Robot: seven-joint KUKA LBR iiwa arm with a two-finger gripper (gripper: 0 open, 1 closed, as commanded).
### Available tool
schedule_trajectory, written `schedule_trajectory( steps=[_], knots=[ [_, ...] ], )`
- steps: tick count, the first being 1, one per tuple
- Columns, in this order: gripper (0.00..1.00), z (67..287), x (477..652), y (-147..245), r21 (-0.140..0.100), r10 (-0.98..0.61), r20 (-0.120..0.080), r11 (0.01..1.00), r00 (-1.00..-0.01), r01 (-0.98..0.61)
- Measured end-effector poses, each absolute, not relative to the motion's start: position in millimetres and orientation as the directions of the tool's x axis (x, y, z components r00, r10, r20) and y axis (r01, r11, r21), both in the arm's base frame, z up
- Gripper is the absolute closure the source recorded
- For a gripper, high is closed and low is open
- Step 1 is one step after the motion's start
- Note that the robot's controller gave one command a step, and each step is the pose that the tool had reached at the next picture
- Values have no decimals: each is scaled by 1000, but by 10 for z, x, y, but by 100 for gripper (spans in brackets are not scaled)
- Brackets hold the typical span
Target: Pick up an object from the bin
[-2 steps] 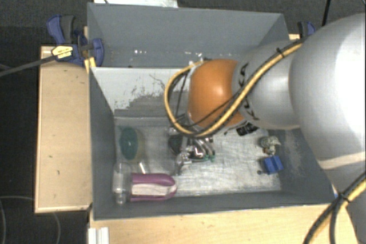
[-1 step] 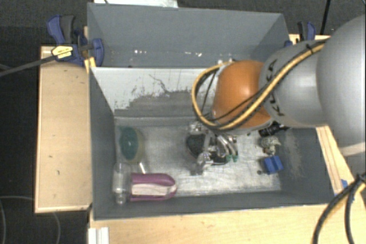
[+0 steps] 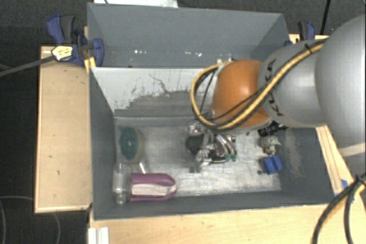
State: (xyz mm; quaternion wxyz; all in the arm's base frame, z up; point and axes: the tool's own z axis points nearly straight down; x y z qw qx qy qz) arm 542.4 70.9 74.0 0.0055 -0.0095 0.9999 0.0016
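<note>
Small blue block (image 3: 271, 165): I treat this as the likeliest pick, as a judgement only, because it is the nearest loose item with bare floor around it. It lies flat on the floor of the bin (image 3: 103, 140), toward the right wall in the camera view. A small dark-and-pale piece (image 3: 269, 146) lies just behind it; I cannot tell whether the two touch.

The pincer (image 3: 207, 156) is to the left of the block, near the centre of the floor, with clear floor between them. It is not over the block. It hangs low and points downward, which I read as a top-down approach suited to items lying flat. I cannot tell whether the pincer is apart or together, nor whether anything is clamped in it. The dark parts and the green spot at its tip may belong to the tool itself.

The orange cover (image 3: 240, 91) sits directly above the pincer, with yellow-and-black cables (image 3: 199, 106) looped around it. It hides part of the floor behind the tool.

Further left, well apart from the pincer:
- A teal oval item (image 3: 129, 143) lies near the left wall.
- A purple-and-white item (image 3: 153, 184) lies on its side toward the front left corner.
- A clear container (image 3: 120, 180) lies against its left end. I cannot tell whether these two are one item.

To take the block, I would need to shift the pincer rightward first.
</note>
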Motion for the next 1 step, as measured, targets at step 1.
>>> schedule_trajectory(
  steps=[1],
  knots=[
    [100, 1929, 5851, 325, -2, -138, -12, 990, -990, -138]
  ],
)
